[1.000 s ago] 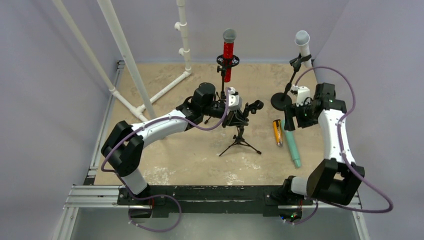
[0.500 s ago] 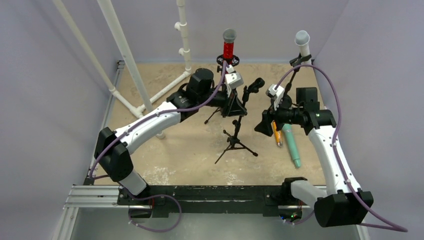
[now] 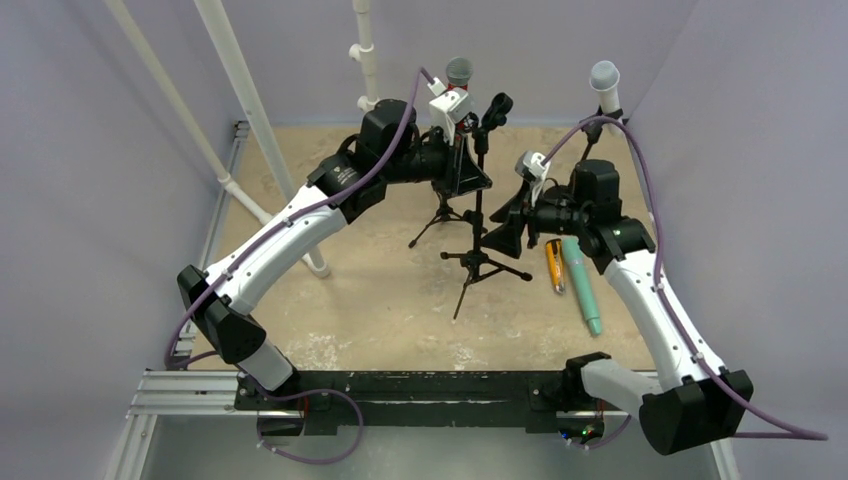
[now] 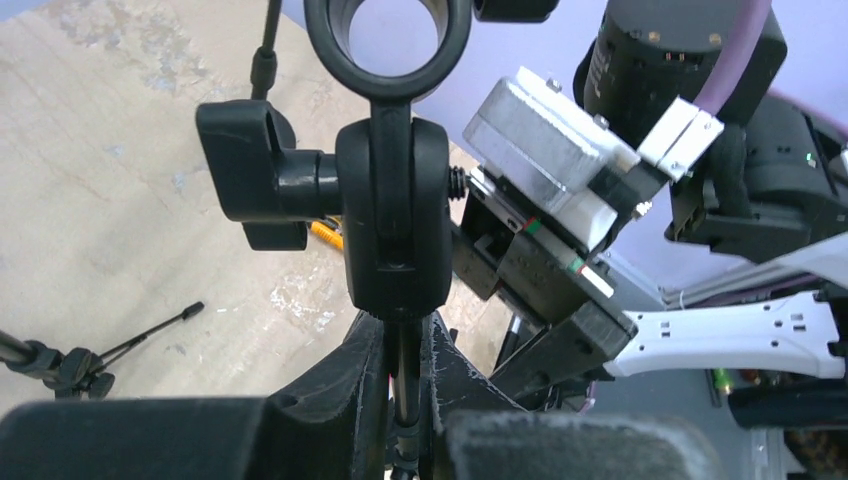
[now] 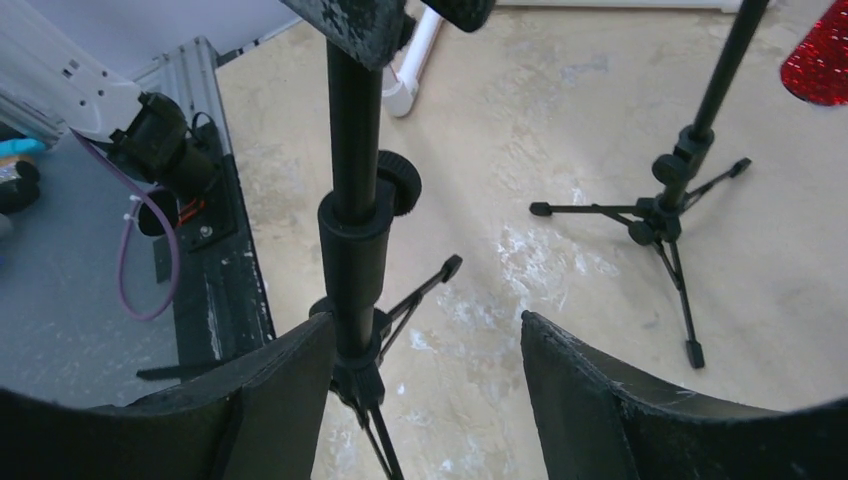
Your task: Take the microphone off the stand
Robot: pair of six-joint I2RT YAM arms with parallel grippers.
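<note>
Jaws: left gripper [image 4: 403, 385] clamps the stand [image 5: 355, 240] under its empty clip [image 4: 388, 40]; right gripper [image 5: 430, 370], five o'clock, gapes just short of it; I'd close that next.

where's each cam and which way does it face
top external: above and behind, looking down at the table; left arm, right arm show.
left wrist: looks along the stand to its empty clip; left end effector below, right arm beyond.
right wrist: looks down the pole at the table; right end effector frames it.
both wrists share the stand.
</note>
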